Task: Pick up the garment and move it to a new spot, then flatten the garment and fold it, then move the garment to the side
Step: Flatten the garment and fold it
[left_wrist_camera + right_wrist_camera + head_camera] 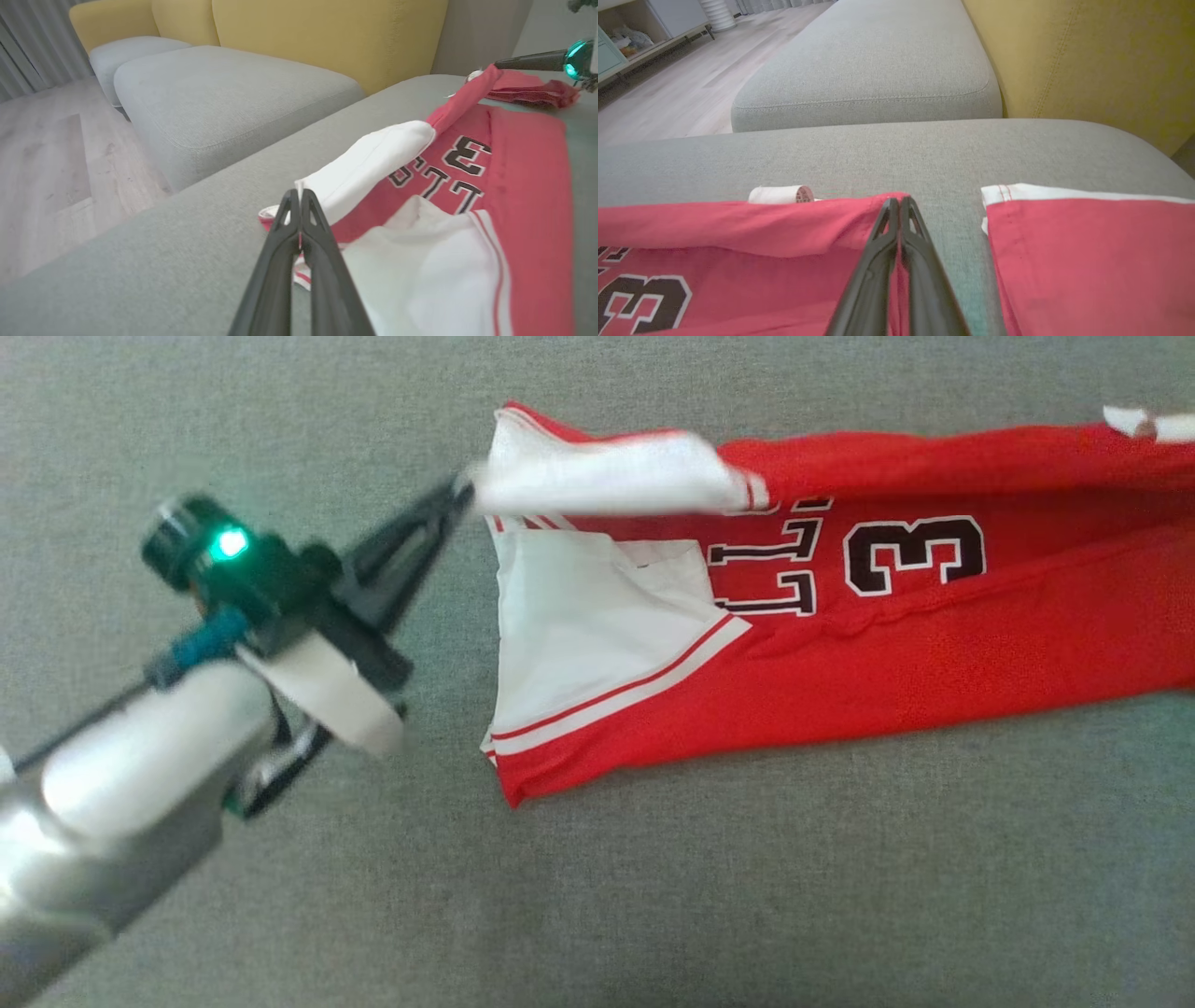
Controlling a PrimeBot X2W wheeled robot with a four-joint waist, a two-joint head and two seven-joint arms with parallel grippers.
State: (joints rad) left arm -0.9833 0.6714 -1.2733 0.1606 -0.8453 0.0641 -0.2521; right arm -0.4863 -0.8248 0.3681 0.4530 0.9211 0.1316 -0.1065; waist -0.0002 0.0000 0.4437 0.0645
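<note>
Head view, L gripper [462, 490] pinching white sleeve [597, 476] of red jersey [934, 644], R gripper [899, 200] pinching red edge [850, 210]

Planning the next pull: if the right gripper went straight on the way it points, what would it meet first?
Past the red jersey fold the right gripper pinches, probably the grey sofa cushion; depth unclear.

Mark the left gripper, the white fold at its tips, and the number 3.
left gripper [299, 198]: left wrist view, between the closed fingertips.
white fold [607, 476]: head view, middle of the raised white cloth.
number 3 [920, 555]: head view, centre of the printed digit.
</note>
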